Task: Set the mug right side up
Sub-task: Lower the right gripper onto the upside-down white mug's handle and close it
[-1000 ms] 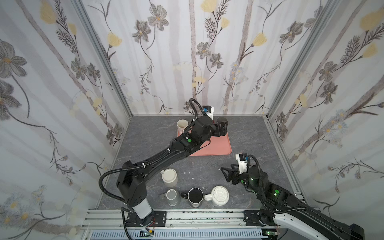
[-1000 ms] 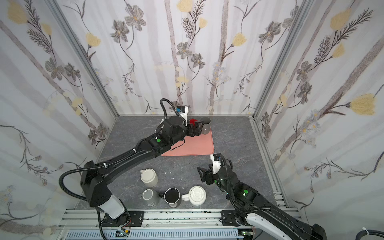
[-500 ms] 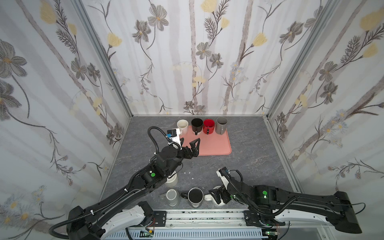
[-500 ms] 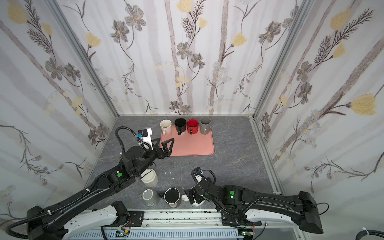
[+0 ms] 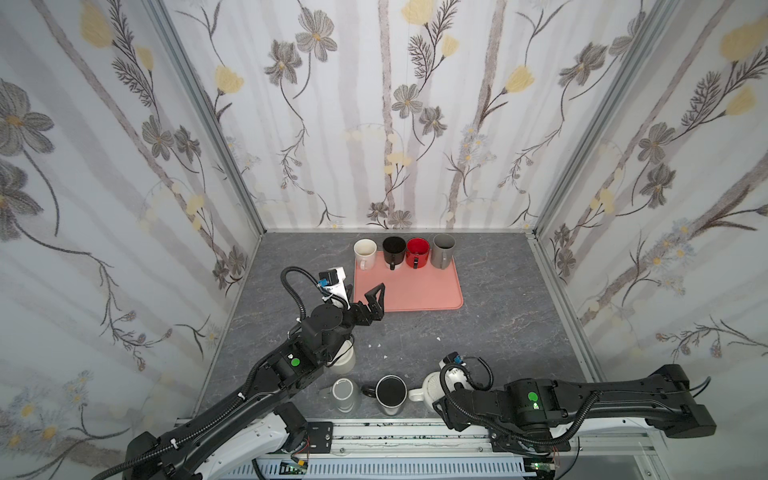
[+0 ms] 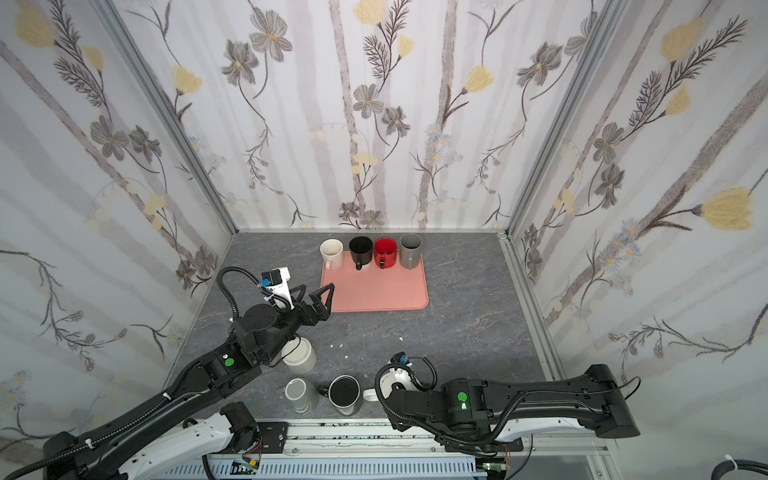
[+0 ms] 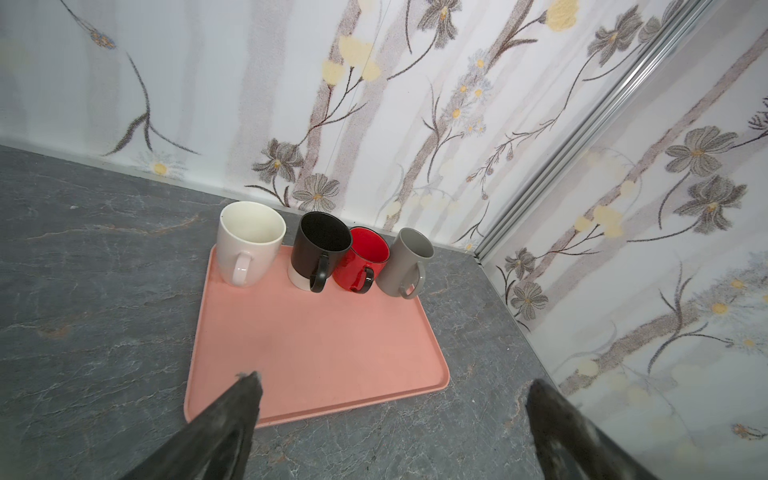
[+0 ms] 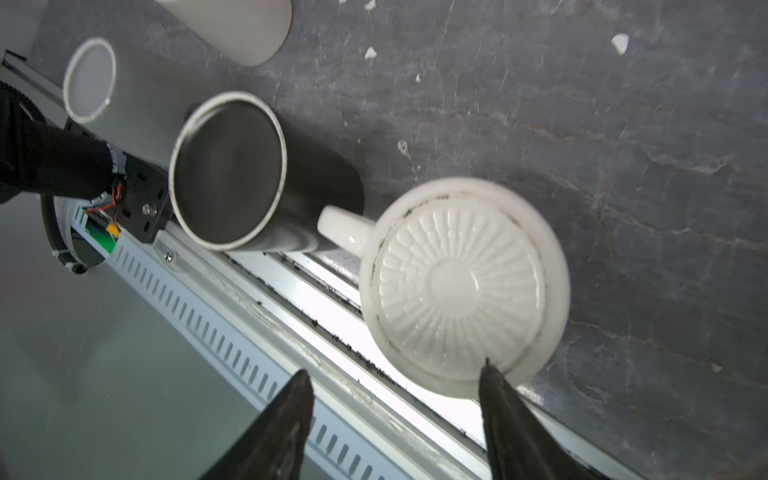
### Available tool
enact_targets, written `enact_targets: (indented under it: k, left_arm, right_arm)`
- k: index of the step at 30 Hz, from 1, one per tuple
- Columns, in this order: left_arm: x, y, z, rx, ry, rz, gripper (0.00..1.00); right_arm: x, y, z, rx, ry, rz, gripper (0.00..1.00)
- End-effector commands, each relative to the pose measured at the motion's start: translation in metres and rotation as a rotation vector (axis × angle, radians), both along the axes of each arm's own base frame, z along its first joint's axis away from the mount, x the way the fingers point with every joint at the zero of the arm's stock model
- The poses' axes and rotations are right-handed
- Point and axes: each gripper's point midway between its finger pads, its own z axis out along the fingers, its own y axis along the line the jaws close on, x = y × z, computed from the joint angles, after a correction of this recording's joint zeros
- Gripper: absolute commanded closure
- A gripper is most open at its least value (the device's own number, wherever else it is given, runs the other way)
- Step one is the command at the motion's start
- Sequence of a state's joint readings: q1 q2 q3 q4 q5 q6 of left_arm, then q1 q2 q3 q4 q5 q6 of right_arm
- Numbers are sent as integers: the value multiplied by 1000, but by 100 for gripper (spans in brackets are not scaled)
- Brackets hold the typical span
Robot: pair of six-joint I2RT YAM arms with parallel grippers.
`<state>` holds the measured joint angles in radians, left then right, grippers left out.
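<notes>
Found the right fingers (image 8: 498,399) apart with nothing between them, one tip over the edge of the white mug's (image 8: 461,282) ribbed base; could not tell touching or clear. Saw the right gripper (image 8: 395,368) hovering just above that mug. Found the white mug upside down on the table (image 5: 498,324), well apart from the tray (image 5: 415,295) on its near side, opposite its right half, handle turned toward a dark mug (image 5: 390,392). Saw the dark mug just beside it, opposite the tray's middle, bottom up, then a light grey mug (image 5: 344,392) opposite the tray's left edge, also bottom up, and an off-white mug (image 5: 345,359) somewhat nearer the tray, partly under the left arm. Found the left fingers (image 7: 232,415) spread wide and holding nothing, the left gripper (image 6: 316,291) raised by the tray's near left corner. Counted four upright mugs in a row along the tray's far edge: cream mug (image 5: 365,251), black mug (image 5: 394,249), red mug (image 5: 417,249), tall grey mug (image 5: 443,249), handles facing the near side.
</notes>
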<state>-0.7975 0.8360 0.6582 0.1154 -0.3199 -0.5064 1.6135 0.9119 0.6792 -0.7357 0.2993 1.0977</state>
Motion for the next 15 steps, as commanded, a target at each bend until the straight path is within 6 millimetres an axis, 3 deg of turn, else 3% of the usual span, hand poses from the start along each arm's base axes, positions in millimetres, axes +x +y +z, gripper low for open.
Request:
enact_targets:
  k: [1, 3, 8, 15]
  left_arm:
    - [1, 4, 0, -30, 2, 8, 0]
    - [2, 7, -2, -31, 8, 13, 0]
    - [2, 14, -7, -45, 13, 20, 0]
    - [4, 14, -8, -61, 29, 3, 0]
  right_arm:
    - [-21, -5, -9, -21, 85, -20, 56]
    - [-29, -1, -6, -20, 84, 3, 60]
    - [-35, 3, -28, -52, 110, 15, 67]
    - [2, -1, -42, -29, 95, -59, 69]
